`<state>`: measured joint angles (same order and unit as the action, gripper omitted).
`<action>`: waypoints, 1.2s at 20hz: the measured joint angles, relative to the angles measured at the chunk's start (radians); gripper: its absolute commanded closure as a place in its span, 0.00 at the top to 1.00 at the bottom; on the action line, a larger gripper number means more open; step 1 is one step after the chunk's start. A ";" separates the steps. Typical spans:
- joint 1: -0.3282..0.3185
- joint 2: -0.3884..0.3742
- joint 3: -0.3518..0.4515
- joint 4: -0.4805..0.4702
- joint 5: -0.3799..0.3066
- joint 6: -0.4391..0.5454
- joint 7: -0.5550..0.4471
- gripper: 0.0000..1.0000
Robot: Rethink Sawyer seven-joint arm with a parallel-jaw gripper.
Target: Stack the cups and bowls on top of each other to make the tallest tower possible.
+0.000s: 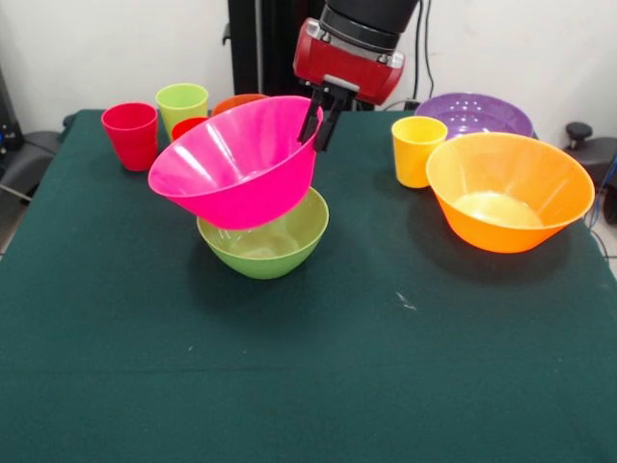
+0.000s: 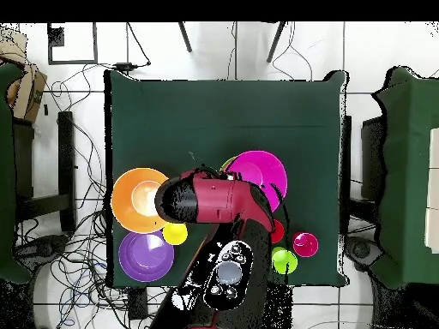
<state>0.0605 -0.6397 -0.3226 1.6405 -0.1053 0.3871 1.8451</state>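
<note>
The large pink bowl (image 1: 236,164) (image 2: 257,174) is held tilted above the green bowl (image 1: 270,241), left of the table's middle. My gripper (image 1: 320,122) is shut on the pink bowl's right rim, one finger on each side of it. A red cup (image 1: 130,135) (image 2: 305,244) and a lime green cup (image 1: 181,104) (image 2: 284,260) stand at the far left. Behind the pink bowl, an orange cup (image 1: 239,99) and another reddish piece (image 1: 188,124) are mostly hidden. A yellow cup (image 1: 416,149) (image 2: 175,233), a purple bowl (image 1: 474,114) (image 2: 146,255) and an orange-yellow bowl (image 1: 509,191) (image 2: 137,200) stand at the right.
The dark green table (image 1: 308,367) has bare cloth across its whole near half. In the overhead view my arm (image 2: 210,199) covers the gripper and part of the pink bowl. Cables and chairs lie on the floor around the table.
</note>
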 measured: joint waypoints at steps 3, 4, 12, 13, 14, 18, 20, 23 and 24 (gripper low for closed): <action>0.000 0.000 0.000 -0.003 0.000 -0.008 0.000 0.00; 0.000 0.000 0.000 -0.004 0.000 -0.012 0.000 0.00; 0.000 0.000 0.000 -0.006 0.000 -0.049 0.000 1.00; 0.000 0.000 0.000 -0.006 0.000 -0.050 0.000 1.00; 0.000 0.000 0.000 -0.006 0.000 -0.051 0.000 1.00; 0.000 0.000 0.000 -0.006 0.000 -0.056 0.000 1.00; -0.001 0.000 0.000 -0.006 0.000 -0.056 0.000 1.00; -0.004 0.000 0.000 -0.006 0.000 -0.056 0.000 1.00; -0.005 0.000 0.000 -0.006 0.000 -0.057 0.000 1.00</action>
<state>0.0550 -0.6398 -0.3225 1.6343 -0.1053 0.3305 1.8451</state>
